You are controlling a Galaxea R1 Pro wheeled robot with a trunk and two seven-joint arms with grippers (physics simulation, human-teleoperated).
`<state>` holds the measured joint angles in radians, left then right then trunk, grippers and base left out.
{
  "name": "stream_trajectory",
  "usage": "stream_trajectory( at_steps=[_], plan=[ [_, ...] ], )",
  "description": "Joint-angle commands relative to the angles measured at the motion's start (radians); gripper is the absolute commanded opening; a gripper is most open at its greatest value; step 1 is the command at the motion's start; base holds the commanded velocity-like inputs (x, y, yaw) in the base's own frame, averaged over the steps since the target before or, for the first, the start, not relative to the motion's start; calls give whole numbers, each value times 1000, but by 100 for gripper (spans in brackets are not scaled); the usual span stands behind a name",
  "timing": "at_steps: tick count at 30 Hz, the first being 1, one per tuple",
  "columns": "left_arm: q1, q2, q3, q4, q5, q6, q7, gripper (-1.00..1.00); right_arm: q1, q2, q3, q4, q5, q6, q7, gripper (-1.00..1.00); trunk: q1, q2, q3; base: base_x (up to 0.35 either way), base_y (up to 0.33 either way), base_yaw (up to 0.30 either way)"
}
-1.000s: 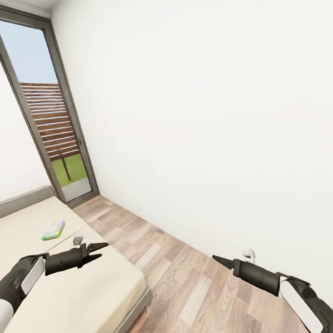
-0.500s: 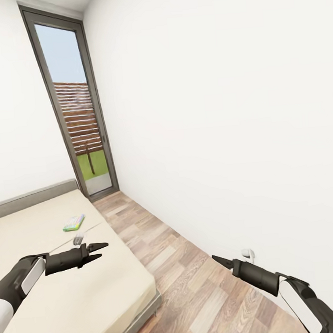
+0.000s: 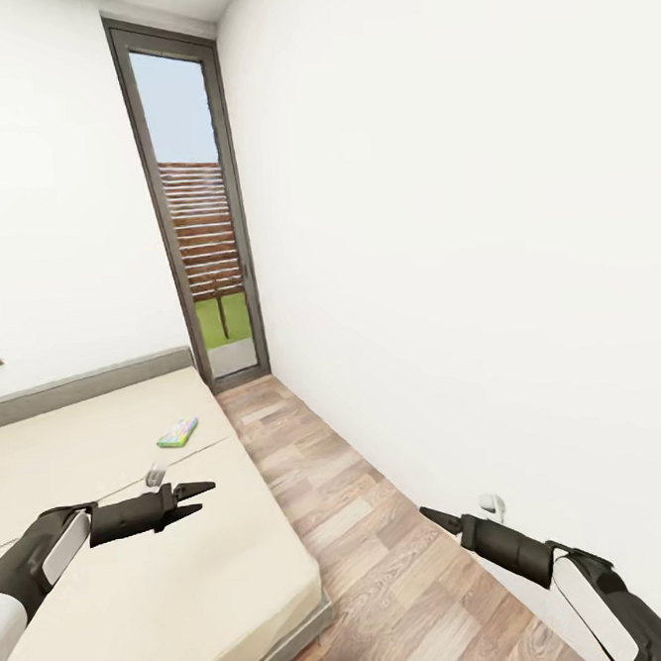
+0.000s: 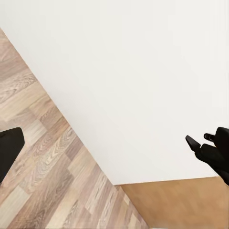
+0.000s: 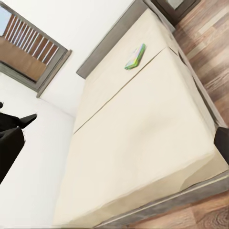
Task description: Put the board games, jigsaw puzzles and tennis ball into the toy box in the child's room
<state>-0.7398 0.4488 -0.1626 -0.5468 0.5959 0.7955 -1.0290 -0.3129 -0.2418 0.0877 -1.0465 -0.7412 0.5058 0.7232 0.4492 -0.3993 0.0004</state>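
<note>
Nearest, both arms reach forward at about waist height, carried clear of everything, which suits a robot on its way and not yet working. The left gripper (image 3: 197,498) hangs over the bed (image 3: 143,594), its two thin fingers parted a little at the tips and holding nothing. The right gripper (image 3: 432,516) hangs over the floor (image 3: 389,564) beside the white wall (image 3: 464,260); its fingers stand wide apart with nothing between them. Held apart like this, only the left arm blocks part of the head camera's line to the mattress.

Further on, a board game (image 3: 178,433) lies flat on the beige mattress, near the bed's floor-side edge and toward the headboard (image 3: 86,384). The right wrist view shows it as a thin green-bordered box (image 5: 135,57), resting just beside the seam that runs along the mattress. It is well apart from both grippers, so I judge the base must roll closer before a reach is possible, and the left arm, already over the bed, looks the handier one.

Farthest, a tall dark-framed window (image 3: 197,212) stands in the corner past the bed
</note>
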Motion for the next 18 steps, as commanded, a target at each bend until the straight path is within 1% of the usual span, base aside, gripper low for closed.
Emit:
stream_trajectory(
  at_steps=[1,9,18],
  plan=[
    [-1,1,-5,1,7,6,0,100,0,-1,1,0,-10,8,-2,100,1,-1,0,209,-234,292],
    [-1,1,-5,1,7,6,0,100,0,-1,2,0,-10,9,-2,100,1,-1,0,210,-235,292],
    [-1,1,-5,1,7,6,0,100,0,-1,29,-1,-11,10,-30,100,1,-1,0,203,-230,292]
  ],
)
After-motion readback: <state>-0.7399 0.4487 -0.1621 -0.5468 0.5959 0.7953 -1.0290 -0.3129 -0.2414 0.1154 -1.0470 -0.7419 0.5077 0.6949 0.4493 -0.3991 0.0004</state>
